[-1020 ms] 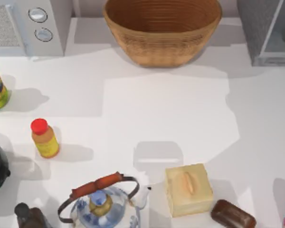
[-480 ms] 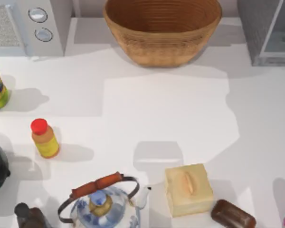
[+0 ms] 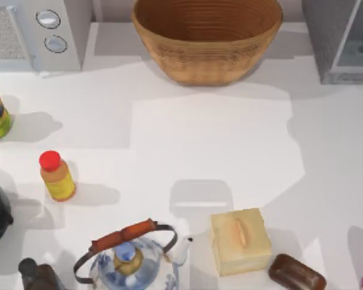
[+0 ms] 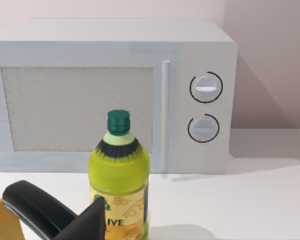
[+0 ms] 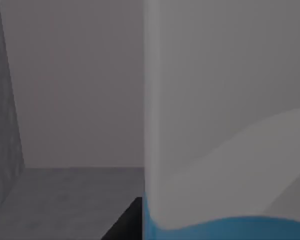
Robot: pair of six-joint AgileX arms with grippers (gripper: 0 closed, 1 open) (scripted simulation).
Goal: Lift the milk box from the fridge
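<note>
The right gripper [image 5: 127, 223] is deep inside the fridge [image 5: 65, 200], and a dark bit of it sits just beside the milk box [image 5: 225, 125]. I cannot tell if it is squeezing the box or is loose. The box stands upright and very near the wrist camera, so its pale side and a blue band are big in that view. I think the gripper is this close because it has to grab the box from the side before it can pick it up.

The box is in the fridge, at the far right corner of the table. From above, a small green patch shows in the fridge's open side; it may be the box. I cannot tell if the box is off the fridge floor yet.

A woven basket [image 3: 207, 39] sits at the back middle, well apart from the fridge, so it is not in the way.

My left arm stays parked on the left, facing a green bottle [image 4: 119, 170] and a microwave [image 4: 115, 95].
</note>
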